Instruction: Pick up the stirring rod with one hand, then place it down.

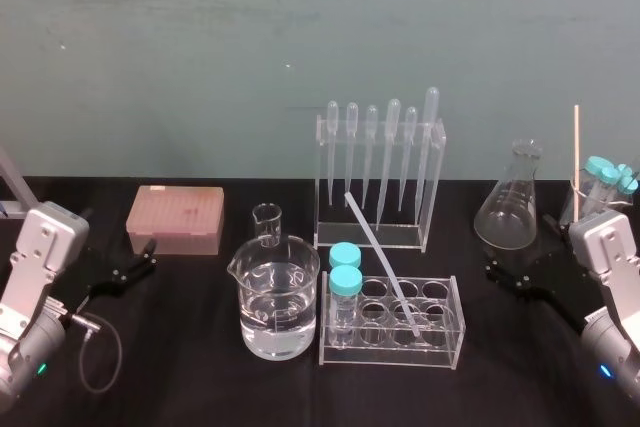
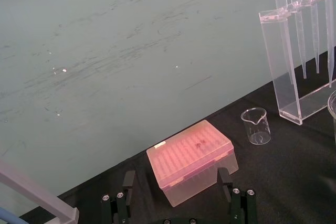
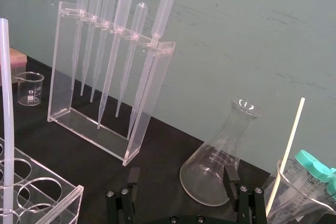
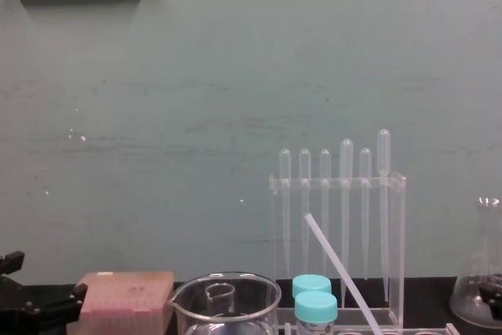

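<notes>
Right now the stirring rod (image 1: 380,262) is untouched by either arm. It stands tilted in the clear test tube rack (image 1: 440,347) at the middle of the black bench (image 1: 200,377). Its lower end sits in a hole toward the rack's right side, and its upper end leans back and to the left, up in front of the pipette rack (image 1: 432,187) behind it. Two blue-capped tubes (image 1: 345,282) stand upright in the left end of the same rack, apart from the rod. A large beaker (image 1: 278,312) of clear liquid sits just beside the rack on the left, with a small empty beaker (image 1: 267,223) behind it.

The left gripper (image 1: 143,257) rests low over the bench at the far left, well away from the rod. Its fingers (image 2: 128,182) are spread apart with nothing between them, pointing toward a pink box (image 2: 191,158).

The right gripper (image 3: 182,171) sits low at the far right, also well apart from the rod. Its fingers (image 3: 231,174) are likewise parted and empty, facing a glass flask (image 1: 510,202). Beside that flask stands a container with more blue-capped tubes and a thin stick (image 1: 577,162).
</notes>
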`<action>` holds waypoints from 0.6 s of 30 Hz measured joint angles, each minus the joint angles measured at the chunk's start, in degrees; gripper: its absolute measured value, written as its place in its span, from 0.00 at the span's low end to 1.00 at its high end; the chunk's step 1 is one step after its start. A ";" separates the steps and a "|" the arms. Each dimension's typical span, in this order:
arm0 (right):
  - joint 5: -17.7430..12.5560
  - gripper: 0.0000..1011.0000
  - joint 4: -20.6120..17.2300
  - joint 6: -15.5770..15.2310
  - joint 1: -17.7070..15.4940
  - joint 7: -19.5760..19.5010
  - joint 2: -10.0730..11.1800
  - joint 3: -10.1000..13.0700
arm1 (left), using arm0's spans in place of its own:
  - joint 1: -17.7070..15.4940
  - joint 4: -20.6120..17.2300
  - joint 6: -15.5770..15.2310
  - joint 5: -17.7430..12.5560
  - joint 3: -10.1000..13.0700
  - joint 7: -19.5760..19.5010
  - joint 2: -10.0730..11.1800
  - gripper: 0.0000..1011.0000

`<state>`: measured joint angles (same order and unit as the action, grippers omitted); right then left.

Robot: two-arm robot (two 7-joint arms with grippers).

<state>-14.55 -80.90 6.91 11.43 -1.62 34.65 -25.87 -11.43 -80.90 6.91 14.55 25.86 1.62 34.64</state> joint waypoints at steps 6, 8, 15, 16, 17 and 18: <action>0.00 0.99 0.00 0.00 0.00 0.00 0.00 0.00 | 0.00 0.00 0.00 0.00 0.00 0.00 0.00 0.99; 0.00 0.99 0.00 0.00 0.00 0.00 0.00 0.00 | 0.00 0.00 0.00 0.00 0.00 0.00 0.00 0.99; 0.00 0.99 0.00 0.00 0.00 0.00 0.00 0.00 | 0.00 0.00 0.00 0.00 0.00 0.00 0.00 0.99; 0.00 0.99 0.00 0.00 0.00 0.00 0.00 0.00 | 0.00 0.00 0.00 0.00 0.00 0.00 0.00 0.99; 0.00 0.99 0.00 0.00 0.00 0.00 0.00 0.00 | 0.00 0.00 0.00 0.00 0.00 0.00 0.00 0.99; 0.00 0.99 0.00 0.00 0.00 0.00 0.00 0.00 | 0.00 0.00 0.00 0.00 0.00 0.00 0.00 0.99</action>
<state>-14.55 -80.90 6.91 11.43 -1.62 34.65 -25.86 -11.43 -80.90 6.91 14.55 25.86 1.62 34.65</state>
